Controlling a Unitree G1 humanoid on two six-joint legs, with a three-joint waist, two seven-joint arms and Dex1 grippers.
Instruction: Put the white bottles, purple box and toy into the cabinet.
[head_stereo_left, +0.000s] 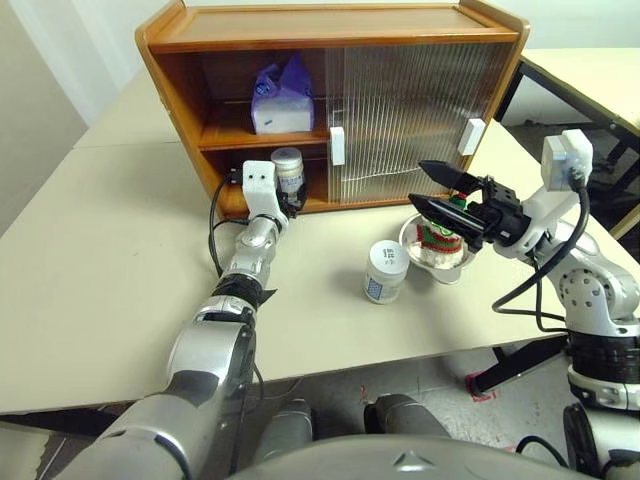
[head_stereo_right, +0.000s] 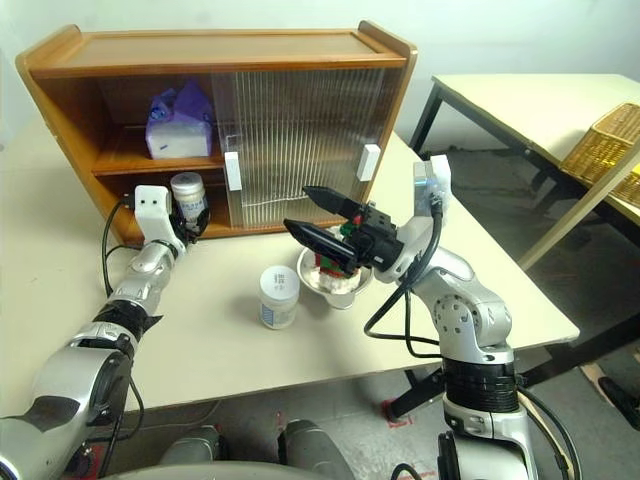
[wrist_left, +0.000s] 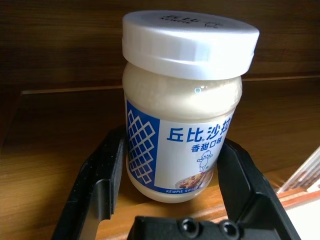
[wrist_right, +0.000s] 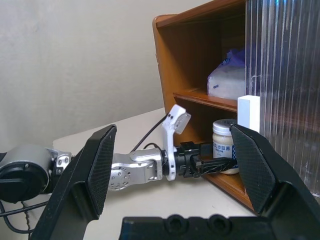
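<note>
Standing upright at the open left end of the cabinet's (head_stereo_left: 340, 40) lower shelf, one white bottle (head_stereo_left: 288, 168) sits between the fingers of the left claw (head_stereo_left: 286, 196), which close on its sides. The purple box (head_stereo_left: 281, 98) rests on the upper shelf directly above, while the second white bottle (head_stereo_left: 385, 271) stands on the counter (head_stereo_left: 100, 270) just beside a small bowl (head_stereo_left: 440, 262) holding the toy (head_stereo_left: 438, 236). Over that bowl hangs the right claw (head_stereo_left: 432, 187), fingers wide apart and empty.
</note>
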